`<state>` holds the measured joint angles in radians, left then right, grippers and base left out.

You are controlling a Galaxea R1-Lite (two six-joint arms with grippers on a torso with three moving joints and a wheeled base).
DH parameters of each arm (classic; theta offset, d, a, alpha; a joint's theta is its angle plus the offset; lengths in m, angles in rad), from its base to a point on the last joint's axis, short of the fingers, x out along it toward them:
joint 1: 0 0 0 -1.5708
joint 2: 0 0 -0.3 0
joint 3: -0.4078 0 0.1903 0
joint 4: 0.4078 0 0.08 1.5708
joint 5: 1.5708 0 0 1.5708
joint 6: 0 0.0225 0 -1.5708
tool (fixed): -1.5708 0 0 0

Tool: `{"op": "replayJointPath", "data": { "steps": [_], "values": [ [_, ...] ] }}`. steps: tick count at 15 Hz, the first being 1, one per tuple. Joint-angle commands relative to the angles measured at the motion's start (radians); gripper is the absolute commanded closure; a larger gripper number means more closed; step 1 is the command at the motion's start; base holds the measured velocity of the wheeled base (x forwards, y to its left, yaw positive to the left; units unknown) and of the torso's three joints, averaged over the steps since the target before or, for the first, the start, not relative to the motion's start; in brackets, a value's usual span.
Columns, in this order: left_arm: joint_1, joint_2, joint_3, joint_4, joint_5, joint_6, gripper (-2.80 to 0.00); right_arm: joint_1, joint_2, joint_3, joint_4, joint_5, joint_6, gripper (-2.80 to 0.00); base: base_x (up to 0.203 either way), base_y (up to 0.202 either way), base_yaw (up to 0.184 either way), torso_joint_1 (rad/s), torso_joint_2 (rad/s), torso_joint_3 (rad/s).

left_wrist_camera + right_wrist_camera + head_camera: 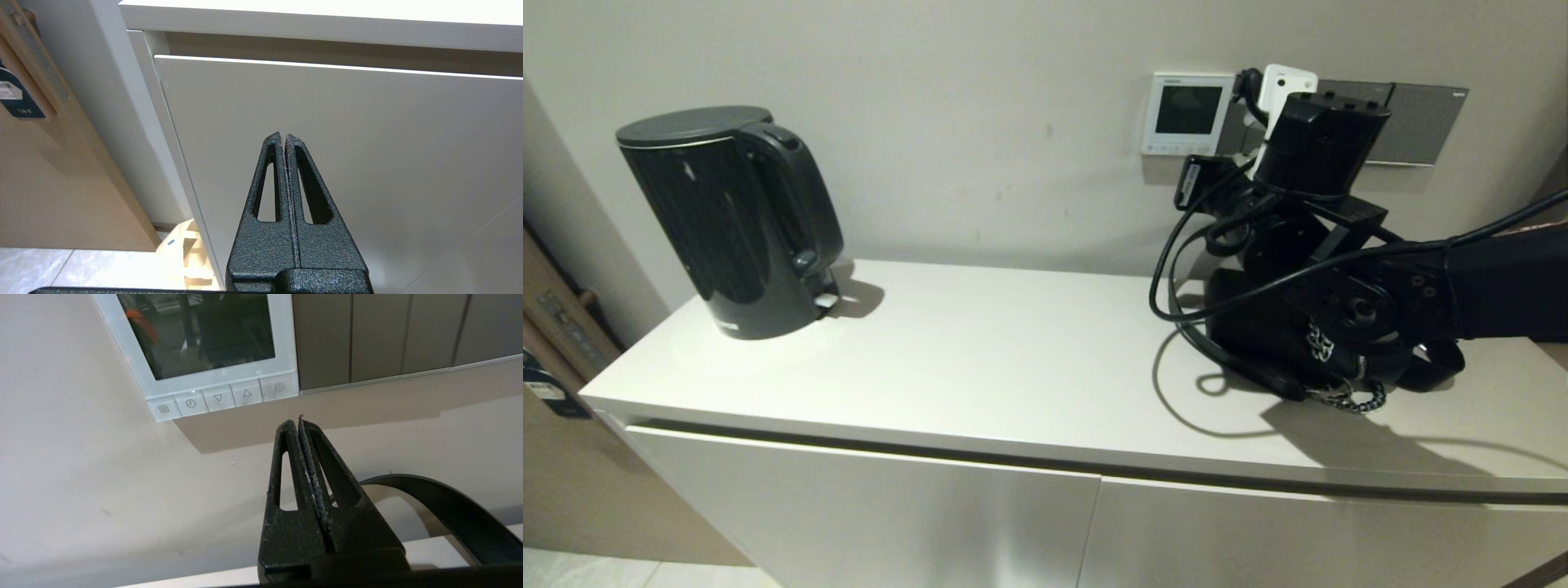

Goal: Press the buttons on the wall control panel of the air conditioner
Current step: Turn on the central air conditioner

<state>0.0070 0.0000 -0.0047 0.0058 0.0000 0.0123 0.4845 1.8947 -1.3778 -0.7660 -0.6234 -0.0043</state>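
though near right gripper [299, 424], buttons [218, 398] untouched

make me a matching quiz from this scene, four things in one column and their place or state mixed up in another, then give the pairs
Things:
1. kettle
2. wall control panel
3. right gripper
4. left gripper

Place or state:
A. fingers shut, just short of the buttons
B. screen dark, mounted on the wall beside grey switch plates
C. fingers shut, low in front of the cabinet door
D. black, standing at the left end of the cabinet top

Pairs: 1-D, 2-B, 3-A, 4-C
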Motion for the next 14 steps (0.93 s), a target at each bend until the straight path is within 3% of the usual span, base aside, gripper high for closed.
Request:
{"op": "replayJointPath", "data": {
  "steps": [1, 14],
  "values": [
    [0.0, 0.002, 0.0, 0.0, 0.0, 0.0, 0.0, -0.001, 0.011, -0.012, -0.004, -0.002, 0.0, 0.0, 0.0, 0.0, 0.0, 0.0, 0.0, 0.0],
    [0.001, 0.002, 0.0, 0.0, 0.0, 0.0, 0.0, -0.021, 0.063, -0.084, -0.003, 0.01, -0.002, 0.0, 0.0, 0.0, 0.0, 0.0, 0.0, 0.0]
  ]
}}
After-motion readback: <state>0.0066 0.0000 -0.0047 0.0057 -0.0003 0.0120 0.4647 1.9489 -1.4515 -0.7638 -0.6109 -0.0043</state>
